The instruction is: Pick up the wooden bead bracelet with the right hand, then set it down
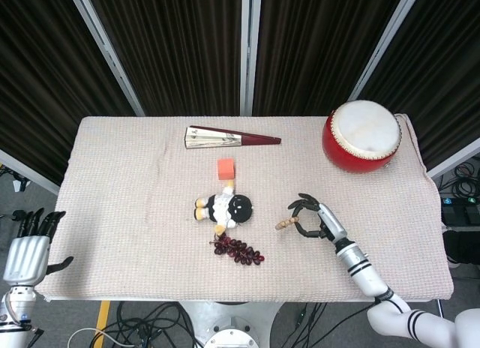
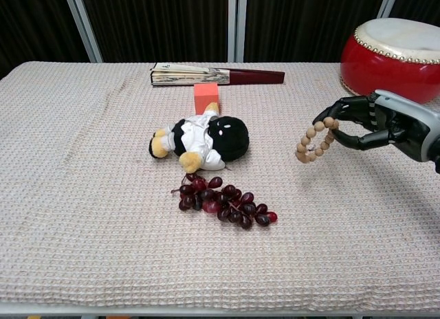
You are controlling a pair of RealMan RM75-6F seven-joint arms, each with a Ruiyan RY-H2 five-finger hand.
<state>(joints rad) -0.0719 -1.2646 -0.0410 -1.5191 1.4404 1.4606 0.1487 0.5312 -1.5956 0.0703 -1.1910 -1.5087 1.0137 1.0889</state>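
Wooden beads of the bracelet point(image 2: 313, 139) hang in the air from the right hand point(image 2: 368, 121), whose fingers pinch the top of the loop above the cloth-covered table point(image 2: 82, 181). It dangles right of the plush doll point(image 2: 203, 139) and the grapes point(image 2: 223, 203). Off the table's edge, the left hand point(image 1: 27, 249) holds nothing, fingers spread.

The bench point(image 2: 82, 195) is covered by a matt, coarse waffle-weave cloth. Pale, smooth wooden beads make up the bracelet point(image 2: 311, 140), which is held by the right robot hand point(image 2: 371, 121), seen with dark fingers and a silvery metallic-looking back. A glossy red shell is shown on the drum point(image 2: 395, 54). The grapes point(image 2: 223, 202) look shiny, the doll point(image 2: 203, 139) plush.
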